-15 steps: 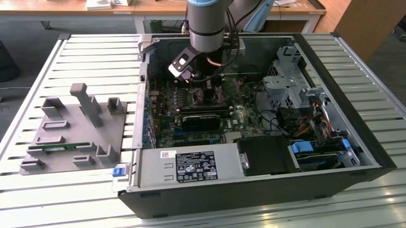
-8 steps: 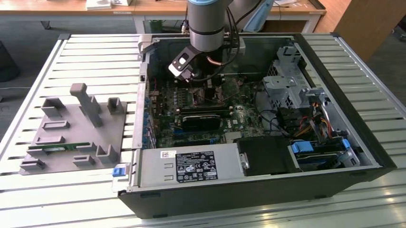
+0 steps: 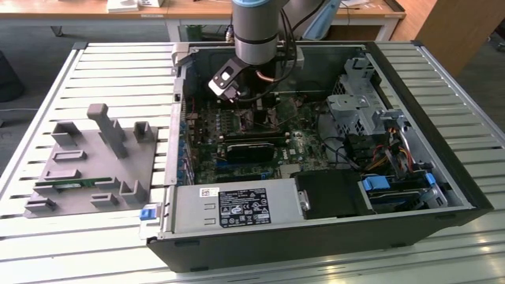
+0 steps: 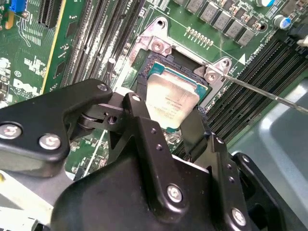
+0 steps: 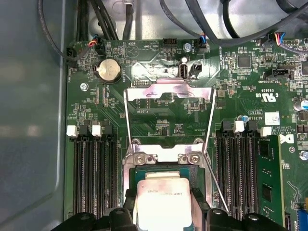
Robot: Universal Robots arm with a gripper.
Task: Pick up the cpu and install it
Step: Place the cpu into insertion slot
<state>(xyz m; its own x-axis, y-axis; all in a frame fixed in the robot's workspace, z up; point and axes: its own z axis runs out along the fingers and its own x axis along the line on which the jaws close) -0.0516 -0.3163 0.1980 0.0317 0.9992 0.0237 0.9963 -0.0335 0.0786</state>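
Motherboard (image 5: 96, 103) below: hand (image 4: 163, 118) clamps cpu (image 4: 172, 96) over socket (image 4: 159, 45); first wrist view adds raised lid (image 5: 168, 92).

The arm (image 3: 255, 29) stands upright directly above the cpu (image 4: 173, 98), its wrist pointing down at it. The gripper (image 4: 163, 114) straddles the cpu in both wrist views, its black fingers (image 4: 137, 113) pressed against two opposite edges, closed on it.
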